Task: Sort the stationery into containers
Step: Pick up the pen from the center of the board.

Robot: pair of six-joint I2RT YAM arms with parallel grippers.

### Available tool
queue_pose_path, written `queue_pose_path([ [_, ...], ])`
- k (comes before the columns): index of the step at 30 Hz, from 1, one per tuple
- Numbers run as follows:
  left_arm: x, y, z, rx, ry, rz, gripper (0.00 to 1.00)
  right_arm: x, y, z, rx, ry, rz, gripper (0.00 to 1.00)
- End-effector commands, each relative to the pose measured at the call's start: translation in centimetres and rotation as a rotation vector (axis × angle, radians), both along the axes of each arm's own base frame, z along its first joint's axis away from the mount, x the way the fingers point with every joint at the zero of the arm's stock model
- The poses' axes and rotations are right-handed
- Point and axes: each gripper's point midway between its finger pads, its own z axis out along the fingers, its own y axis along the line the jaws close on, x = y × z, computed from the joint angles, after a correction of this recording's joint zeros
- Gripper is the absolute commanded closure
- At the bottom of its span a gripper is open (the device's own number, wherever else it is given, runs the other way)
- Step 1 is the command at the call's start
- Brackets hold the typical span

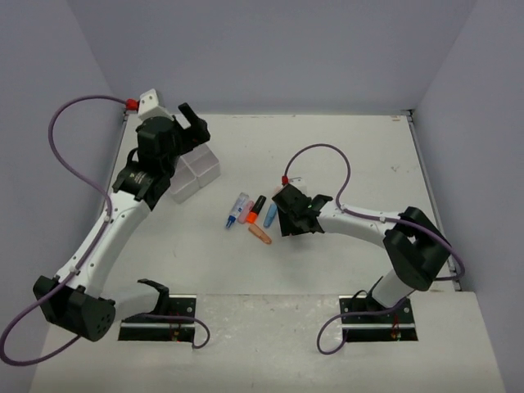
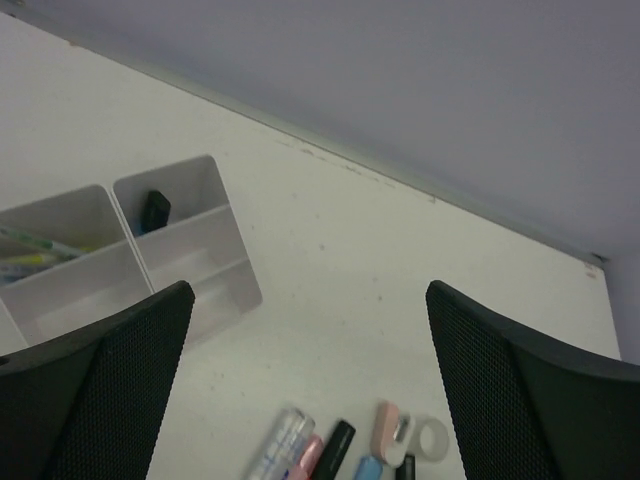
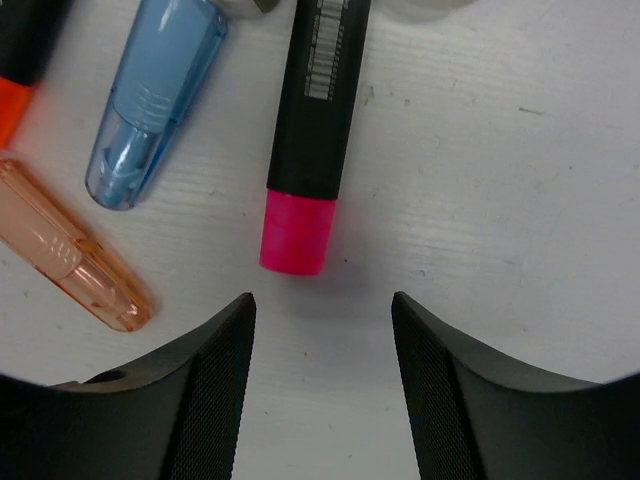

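The white divided tray stands at the back left; in the left wrist view the tray holds a small black item and thin yellow-green pens. My left gripper hovers above it, open and empty, its jaws wide apart. Loose stationery lies mid-table: a clear pen, an orange highlighter, a blue highlighter and a peach one. My right gripper is low over the table, open, with the pink-tipped black highlighter just ahead of its fingertips, not between them.
A clear tape roll and a pale pink item lie by the highlighters. The blue highlighter and the peach one sit left of the pink-tipped one. Grey walls enclose the table on three sides.
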Motion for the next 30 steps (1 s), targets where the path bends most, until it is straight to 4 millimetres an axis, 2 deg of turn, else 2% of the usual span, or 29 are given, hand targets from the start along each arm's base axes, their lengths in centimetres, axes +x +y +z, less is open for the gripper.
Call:
queue_pose_path([
  [1, -4.0, -2.7, -5.8, -0.004, 0.157, -0.188, 0.0, 2.6, 1.6, 2.1, 0.052, -0.044, -0.024, 0.43],
  [5, -6.5, -3.1, -7.1, -0.005, 0.17, -0.256, 0.0, 3.7, 2.0, 1.2, 0.045, -0.02, -0.013, 0.45],
  [13, -8.4, -3.2, -7.5, 0.001, 0.169, -0.307, 0.0, 3.9, 1.4, -1.5, 0.007, 0.036, -0.049, 0.51],
  [17, -9.1, -4.0, -7.8, -0.02, 0.182, -0.358, 0.0, 3.2, 0.9, -2.8, -0.007, 0.066, -0.071, 0.65],
  [19, -9.5, -4.9, -8.0, -0.042, 0.187, -0.404, 0.0, 2.6, 0.5, -3.0, 0.0, 0.069, -0.072, 0.76],
  [20, -9.7, -5.4, -8.0, -0.053, 0.186, -0.433, 0.0, 2.5, 0.4, -2.7, 0.01, 0.061, -0.076, 0.9],
  [21, -9.9, -6.0, -8.0, -0.064, 0.188, -0.46, 0.0, 2.4, 0.3, -2.1, 0.024, 0.046, -0.08, 1.0],
  [24, -10.3, -8.1, -8.1, -0.112, 0.193, -0.564, 0.0, 1.7, -0.6, 0.0, 0.045, 0.005, -0.087, 1.0],
  [27, -11.4, -11.9, -7.6, -0.211, 0.17, -0.743, 0.0, 0.7, -1.1, 3.0, 0.054, -0.054, -0.071, 1.0],
  [30, -13.0, -17.2, -7.2, -0.299, 0.179, -0.943, 0.0, -0.3, 0.6, 7.7, 0.11, -0.187, 0.086, 1.0],
])
